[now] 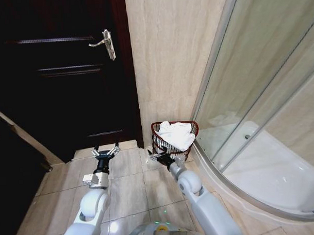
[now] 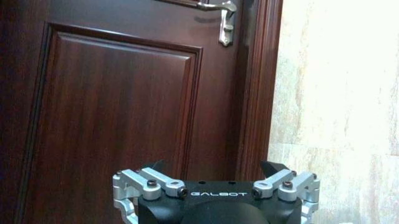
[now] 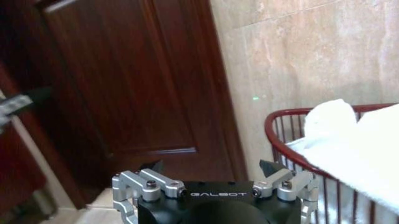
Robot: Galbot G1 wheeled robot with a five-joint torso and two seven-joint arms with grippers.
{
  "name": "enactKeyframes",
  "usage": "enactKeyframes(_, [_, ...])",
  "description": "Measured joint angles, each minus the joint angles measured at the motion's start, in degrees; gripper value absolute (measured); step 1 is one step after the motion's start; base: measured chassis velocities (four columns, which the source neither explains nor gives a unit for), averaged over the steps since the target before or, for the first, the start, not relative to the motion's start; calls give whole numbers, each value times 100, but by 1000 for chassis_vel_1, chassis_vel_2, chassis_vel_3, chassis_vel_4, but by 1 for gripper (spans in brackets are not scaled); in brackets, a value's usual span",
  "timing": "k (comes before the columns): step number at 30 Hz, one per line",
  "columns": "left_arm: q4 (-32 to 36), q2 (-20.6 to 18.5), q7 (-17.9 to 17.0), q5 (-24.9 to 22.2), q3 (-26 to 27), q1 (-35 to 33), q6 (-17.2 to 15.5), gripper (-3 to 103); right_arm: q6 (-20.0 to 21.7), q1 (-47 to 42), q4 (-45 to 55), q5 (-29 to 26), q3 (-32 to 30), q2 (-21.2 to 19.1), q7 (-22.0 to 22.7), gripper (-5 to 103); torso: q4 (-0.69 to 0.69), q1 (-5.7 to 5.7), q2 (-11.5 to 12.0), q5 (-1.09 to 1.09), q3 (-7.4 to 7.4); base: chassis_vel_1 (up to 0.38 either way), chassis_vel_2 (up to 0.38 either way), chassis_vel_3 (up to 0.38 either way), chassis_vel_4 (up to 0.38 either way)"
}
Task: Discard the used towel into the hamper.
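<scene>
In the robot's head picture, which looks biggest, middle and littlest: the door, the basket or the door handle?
1. The dark wooden door, biggest by far.
2. The hamper, with the white towel in it.
3. The door handle, littlest.

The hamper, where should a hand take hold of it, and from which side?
Judging from its shape, grip the hamper by its open top rim, coming from above on the front side nearest the right hand. The white towel heaps over the middle and part of the front rim, and the wire walls flare.

The word "GALBOT" stands in pale letters on the black body of the left hand (image 2: 214, 173) and likewise on the right hand (image 3: 214, 173).
</scene>
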State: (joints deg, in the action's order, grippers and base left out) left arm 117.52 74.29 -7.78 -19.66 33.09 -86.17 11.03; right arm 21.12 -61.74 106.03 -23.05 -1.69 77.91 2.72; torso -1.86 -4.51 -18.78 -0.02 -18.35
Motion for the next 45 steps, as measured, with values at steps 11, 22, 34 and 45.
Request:
enactKeyframes(11, [66,-20,-33,51,-16,48,-112,100,522,158,-440,138,-296,-157,726,100,1,0,0,2,0,0,0,0,0])
enactKeyframes(22, [77,-12,-44,51,-2,64,-117,100,407,210,-551,-23,-416,-244,514,100,0,0,0,2,0,0,0,0,0])
enactKeyframes(34, [57,-29,11,-33,68,25,-73,100,761,-181,459,-137,-612,-604,854,100,1,0,0,1,0,0,0,0,0])
enactKeyframes(45, [168,-36,29,-65,130,-26,-61,100,573,-60,-159,-307,-905,-686,624,100,0,0,0,3,0,0,0,0,0])
